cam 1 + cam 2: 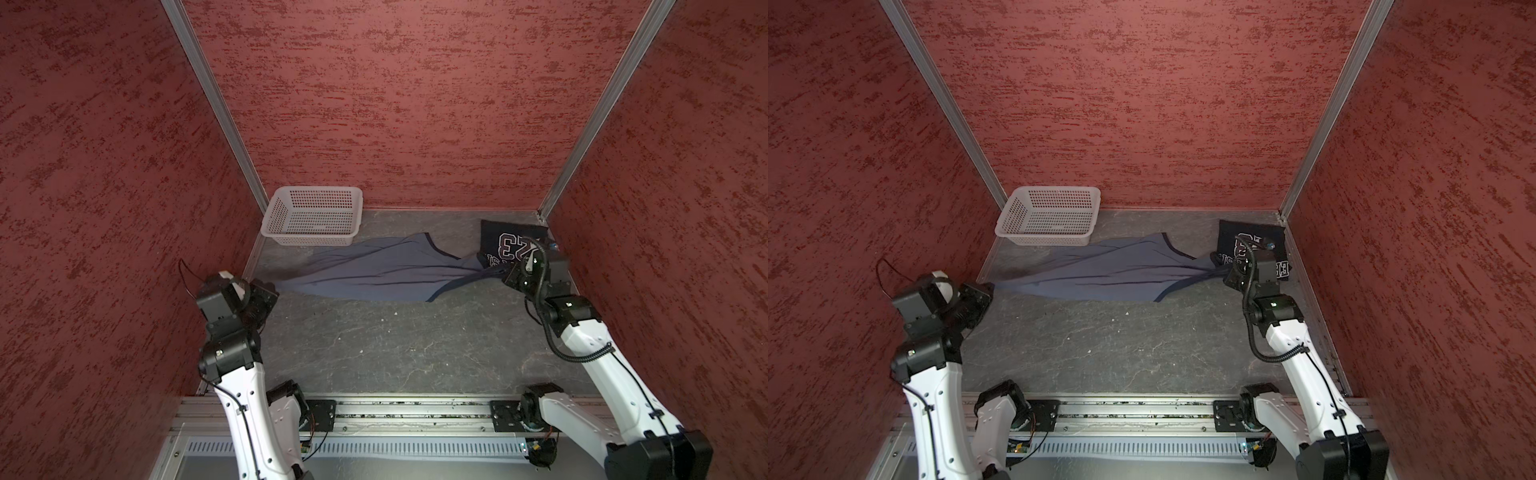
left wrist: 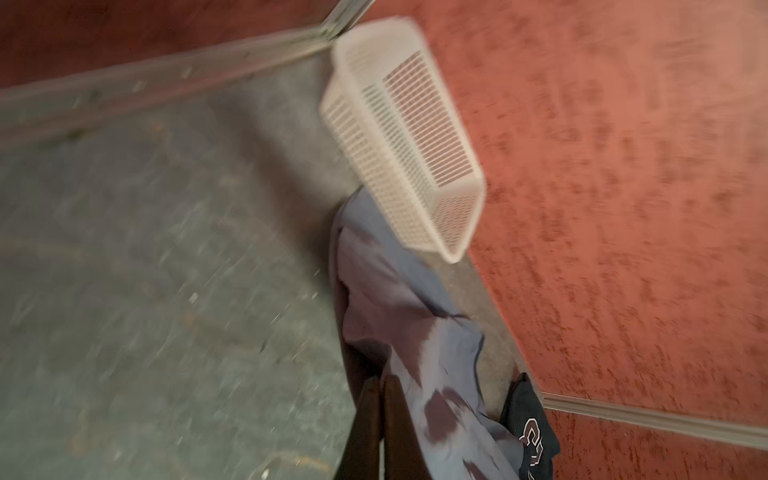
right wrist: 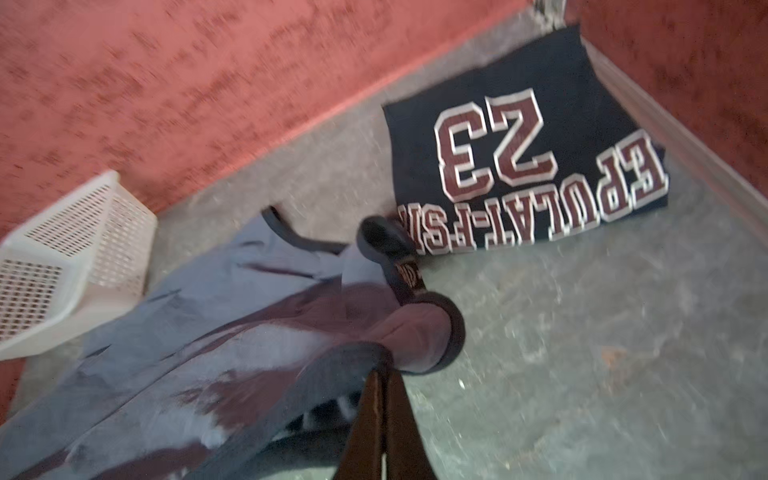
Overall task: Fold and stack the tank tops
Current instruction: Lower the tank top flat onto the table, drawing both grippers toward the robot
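Across the floor (image 1: 395, 353) we hold the grey top (image 1: 374, 270) stretched; left gripper (image 2: 381, 380) and right gripper (image 3: 384, 374) each clamp an edge; the navy top (image 3: 519, 145) lies folded nearby.

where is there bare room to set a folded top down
widest free patch: near half of the table, between the grey top and the front rail. a narrow strip at the back between basket and navy top. crowded: the middle, where the left gripper and right gripper stretch the grey top.
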Tool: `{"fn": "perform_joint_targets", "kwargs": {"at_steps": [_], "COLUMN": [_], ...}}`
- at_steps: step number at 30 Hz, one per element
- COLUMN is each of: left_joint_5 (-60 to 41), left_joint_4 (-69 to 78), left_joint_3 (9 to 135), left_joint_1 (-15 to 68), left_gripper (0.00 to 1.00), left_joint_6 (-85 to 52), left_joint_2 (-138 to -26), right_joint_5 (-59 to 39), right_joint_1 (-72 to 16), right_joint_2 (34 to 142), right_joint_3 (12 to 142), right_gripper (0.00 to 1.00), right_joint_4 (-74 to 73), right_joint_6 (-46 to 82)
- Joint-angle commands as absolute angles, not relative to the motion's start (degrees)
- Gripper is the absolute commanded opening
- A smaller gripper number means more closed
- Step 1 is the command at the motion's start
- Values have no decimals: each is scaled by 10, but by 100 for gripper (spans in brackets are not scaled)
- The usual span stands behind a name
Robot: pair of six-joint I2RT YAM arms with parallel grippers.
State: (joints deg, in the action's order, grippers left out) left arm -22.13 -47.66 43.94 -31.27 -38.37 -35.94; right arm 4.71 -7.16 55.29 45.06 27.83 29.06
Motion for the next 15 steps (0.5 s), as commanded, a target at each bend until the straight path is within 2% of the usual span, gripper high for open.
{"fn": "perform_joint_targets", "kwargs": {"at_steps": [1,5,9,15], "left_joint_5": [-242,-283,-266,-272], "left_joint_4": [-499,-478,-485,-484], "left_joint_3": [371,323,323,318], "left_joint_1": [-364,-409,-428,-441], "left_gripper": [0,0,0,1], "left_joint_6": [-408,-431,-429,-423], "left_joint_2": [-335,-341,-334,-335], "right_joint_5": [57,12,-6,33], "right_joint_1": [-68,-67,-67,-67], "right_joint_2": [518,495,484,457], "right_joint_3": [410,342,295,267], "right_gripper": [0,0,0,0], "right_joint_4": [302,308,320,364], "right_joint_6": [344,396,441,471]}}
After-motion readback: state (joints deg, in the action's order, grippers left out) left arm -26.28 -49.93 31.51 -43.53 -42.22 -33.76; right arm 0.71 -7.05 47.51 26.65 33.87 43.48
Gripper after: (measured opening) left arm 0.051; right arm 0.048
